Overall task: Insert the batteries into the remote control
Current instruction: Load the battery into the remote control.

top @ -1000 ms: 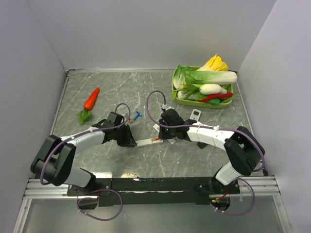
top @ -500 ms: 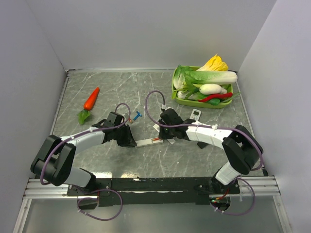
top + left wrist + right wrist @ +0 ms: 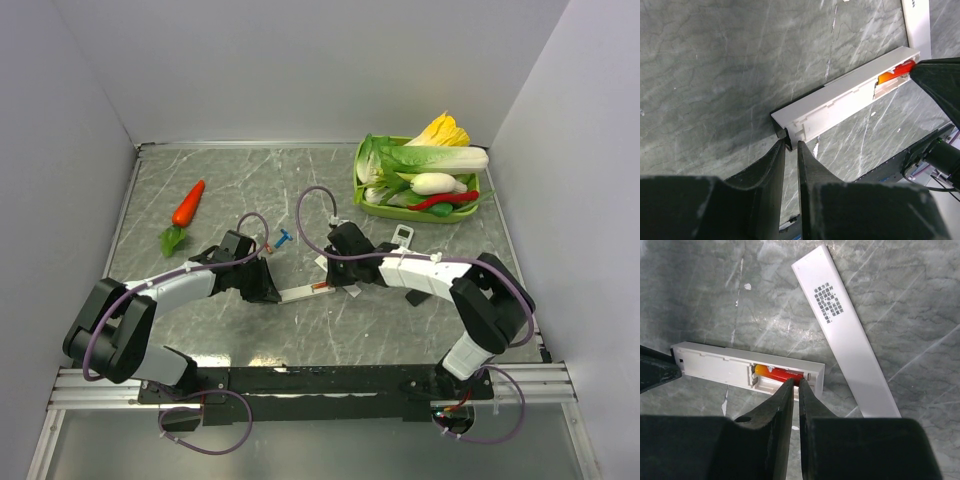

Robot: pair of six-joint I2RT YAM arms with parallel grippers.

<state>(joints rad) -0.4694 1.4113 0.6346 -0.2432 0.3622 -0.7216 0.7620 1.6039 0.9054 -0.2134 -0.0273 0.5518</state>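
Observation:
The slim white remote control lies open side up between my grippers. It also shows in the left wrist view and the right wrist view. One red-orange battery lies in its compartment, also seen in the left wrist view; a second battery lies on the table behind my left gripper. My right gripper is shut, its tips pressing on the battery's red end. My left gripper is part open at the remote's other end corner. The white back cover lies loose beside the remote.
A carrot lies at the far left. A small blue T-shaped piece sits behind the remote. A shorter white remote lies to the right. A green tray of vegetables stands at the back right.
My right gripper has edged slightly left over the remote's compartment. The left arm has not moved, but the remote's right end has swung slightly back.

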